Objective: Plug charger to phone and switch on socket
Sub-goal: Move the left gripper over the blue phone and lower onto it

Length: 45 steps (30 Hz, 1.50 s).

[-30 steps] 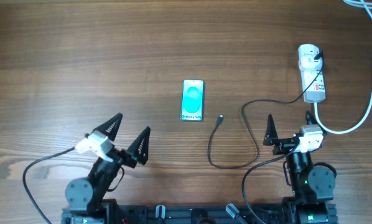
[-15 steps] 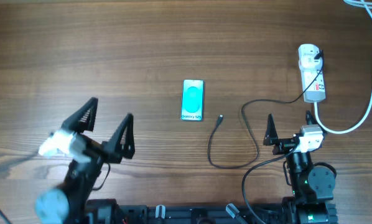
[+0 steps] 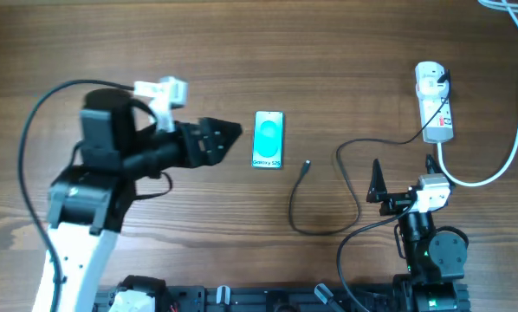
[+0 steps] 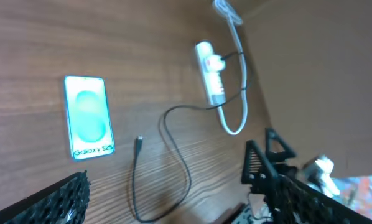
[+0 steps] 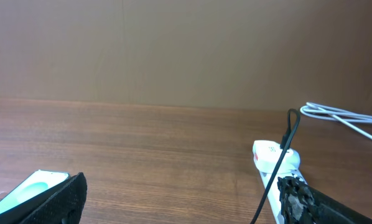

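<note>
The phone [image 3: 268, 139] lies flat at the table's middle, teal screen up; it also shows in the left wrist view [image 4: 88, 125] and at the lower left of the right wrist view [image 5: 30, 188]. The charger cable [image 3: 328, 227] loops on the table, its tiny plug [image 3: 306, 165] just right of the phone, apart from it; the left wrist view shows the plug [image 4: 139, 143] too. The socket [image 3: 434, 102] lies at the far right, a black plug in it. My left gripper [image 3: 226, 137] is open and empty, left of the phone. My right gripper [image 3: 403, 172] is open and empty, near the socket's end.
A thicker white cable [image 3: 501, 165] runs from the socket [image 4: 211, 73] off the far right corner. The socket also shows in the right wrist view [image 5: 278, 167]. A brown wall stands behind the table.
My left arm has swung up from the front left and reached right, bringing its open gripper close to the phone's left side. The right arm, phone and cable have not moved.
</note>
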Each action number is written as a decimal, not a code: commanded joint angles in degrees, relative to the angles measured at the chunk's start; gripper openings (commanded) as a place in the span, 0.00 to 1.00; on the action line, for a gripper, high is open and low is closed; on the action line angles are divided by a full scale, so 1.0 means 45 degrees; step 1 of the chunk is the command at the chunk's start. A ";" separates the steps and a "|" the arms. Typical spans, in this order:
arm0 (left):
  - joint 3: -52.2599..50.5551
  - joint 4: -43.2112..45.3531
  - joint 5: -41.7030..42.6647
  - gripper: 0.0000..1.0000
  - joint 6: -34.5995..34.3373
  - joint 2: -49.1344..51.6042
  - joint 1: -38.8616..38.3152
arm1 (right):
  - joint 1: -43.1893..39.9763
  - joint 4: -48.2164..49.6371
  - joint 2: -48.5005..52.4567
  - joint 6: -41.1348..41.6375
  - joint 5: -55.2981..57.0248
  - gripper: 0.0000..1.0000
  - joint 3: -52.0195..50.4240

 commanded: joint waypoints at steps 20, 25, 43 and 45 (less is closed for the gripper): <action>0.9622 -0.6377 -0.7062 1.00 -0.1112 1.0812 -0.4707 | 0.0053 0.0063 -0.0102 0.0029 0.0180 1.00 -0.0015; 0.9617 -0.6091 -0.7849 1.00 -0.0393 1.2954 -0.4716 | 0.0053 0.0063 -0.0102 0.0024 0.0180 1.00 -0.0015; 0.9496 -0.4663 -0.8427 1.00 -0.0112 1.5426 -0.4750 | 0.0053 0.0068 -0.0102 0.0029 0.0180 1.00 -0.0015; 0.9496 -0.4585 -0.8412 1.00 -0.0151 1.5441 -0.4779 | 0.0053 0.0068 -0.0102 0.0024 0.0180 1.00 -0.0015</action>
